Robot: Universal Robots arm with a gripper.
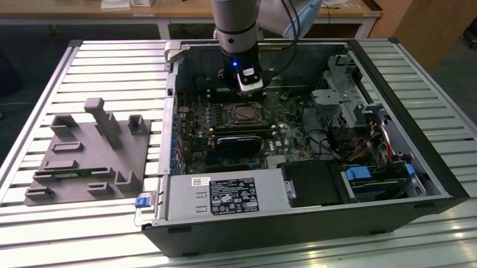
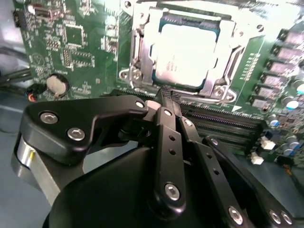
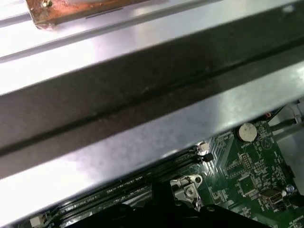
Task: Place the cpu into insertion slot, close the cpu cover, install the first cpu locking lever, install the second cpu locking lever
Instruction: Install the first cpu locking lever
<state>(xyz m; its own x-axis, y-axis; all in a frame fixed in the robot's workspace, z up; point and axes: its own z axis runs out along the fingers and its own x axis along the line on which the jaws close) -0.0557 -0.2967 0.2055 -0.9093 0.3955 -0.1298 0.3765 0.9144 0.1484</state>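
Inside the open computer case [image 1: 313, 226] on the slatted metal counter [image 1: 97, 67], the hand [image 1: 249, 88] hangs nose-down over the green circuit board [image 2: 90, 28]. In the exterior view the socket [image 1: 243, 115] lies just beside it at six o'clock. Its two black fingers [image 2: 165, 137] are pressed together at the tips and carry nothing. In the second wrist view the chip [image 2: 187, 50] lies flat in the socket, a pale, smooth metal square that glares under the light. The cover [image 2: 148, 45], a thin stamped frame of bright steel with a square window, looks folded down around it. So I judge the first two steps done and the lever work in hand. A thin wire lever [image 2: 134, 47] runs along one side of the frame, but I cannot tell from this angle whether it is hooked under its catch. That work, to my mind, calls for a closed tip set squarely on a springy rod. It must be pushed down and sideways without slipping onto the fine parts of the board. Long black ribbed memory slots [image 2: 223, 121] run near the tips, and a shiny coin battery [image 2: 57, 85] sits well apart. A grey plastic block [image 1: 89, 151] with posts and pockets lies on the counter at nine o'clock from the case.
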